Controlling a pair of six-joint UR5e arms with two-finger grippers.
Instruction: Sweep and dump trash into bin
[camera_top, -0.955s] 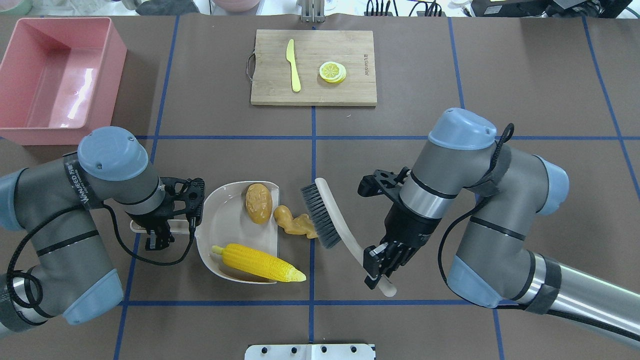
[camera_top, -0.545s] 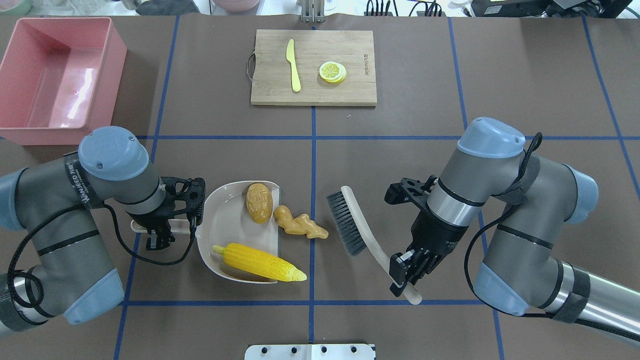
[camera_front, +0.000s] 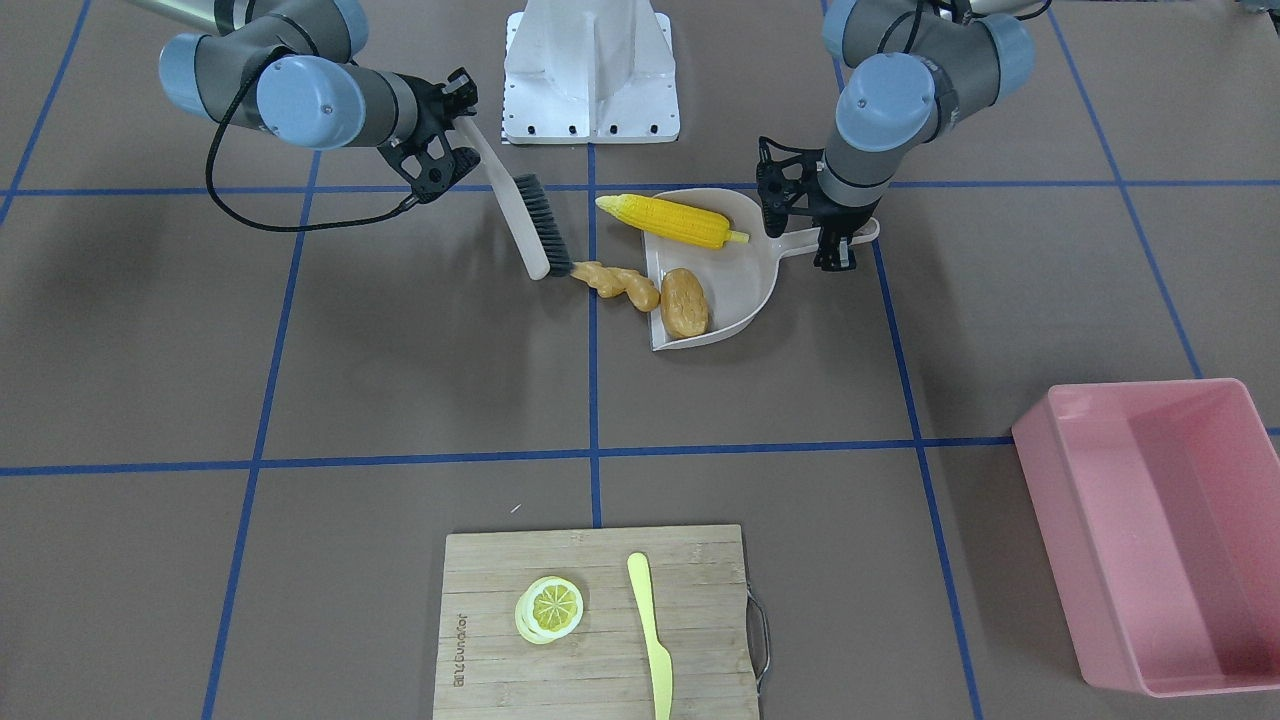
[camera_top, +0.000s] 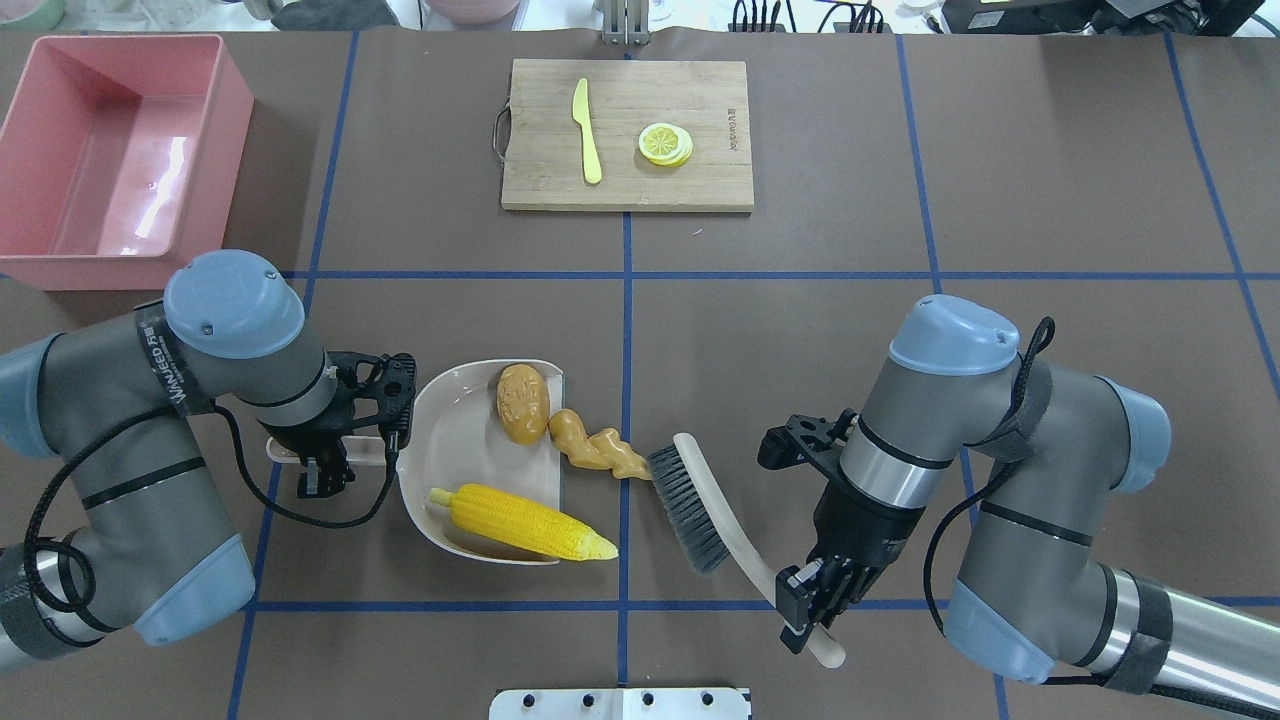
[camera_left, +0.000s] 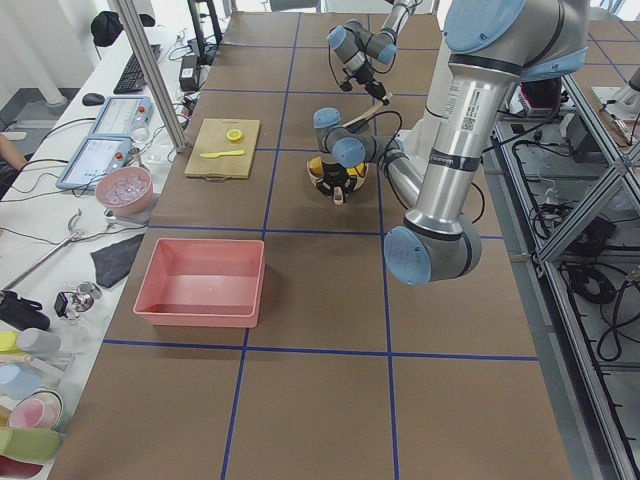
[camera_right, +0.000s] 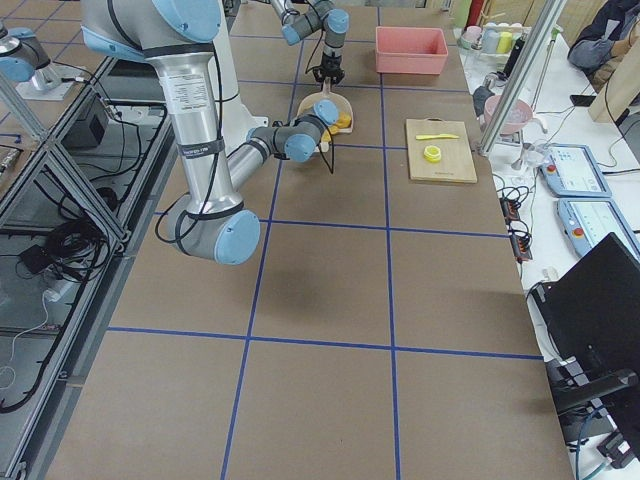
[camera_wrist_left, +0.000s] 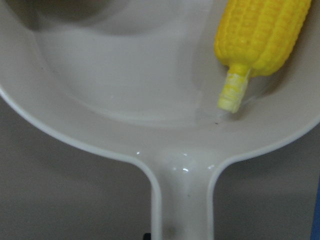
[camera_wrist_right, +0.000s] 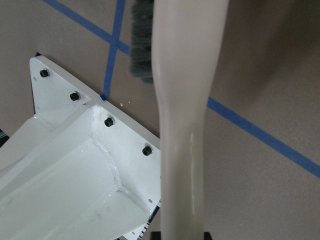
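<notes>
The beige dustpan (camera_top: 455, 440) lies left of centre, with its mouth to the right. The potato (camera_top: 523, 403) lies inside it. The corn cob (camera_top: 520, 522) lies in it with its tip past the lip, and also shows in the left wrist view (camera_wrist_left: 260, 35). The ginger root (camera_top: 597, 453) lies on the table just outside the mouth. My left gripper (camera_top: 322, 462) is shut on the dustpan handle (camera_wrist_left: 182, 200). My right gripper (camera_top: 812, 608) is shut on the brush handle (camera_wrist_right: 182, 125). The far end of the brush bristles (camera_top: 685, 505) is next to the ginger's right end. The pink bin (camera_top: 110, 150) stands empty at the far left.
A wooden cutting board (camera_top: 700, 180) at the far middle holds a pale yellow knife (camera_top: 586, 130) and a lemon slice (camera_top: 665, 143). A white base plate (camera_top: 620, 703) sits at the near edge, below the brush handle.
The right arm pulled the brush off the ginger to the right. It then brought the brush nearer and back left, so the bristles stand by the ginger's right end. The dustpan shifted slightly.
</notes>
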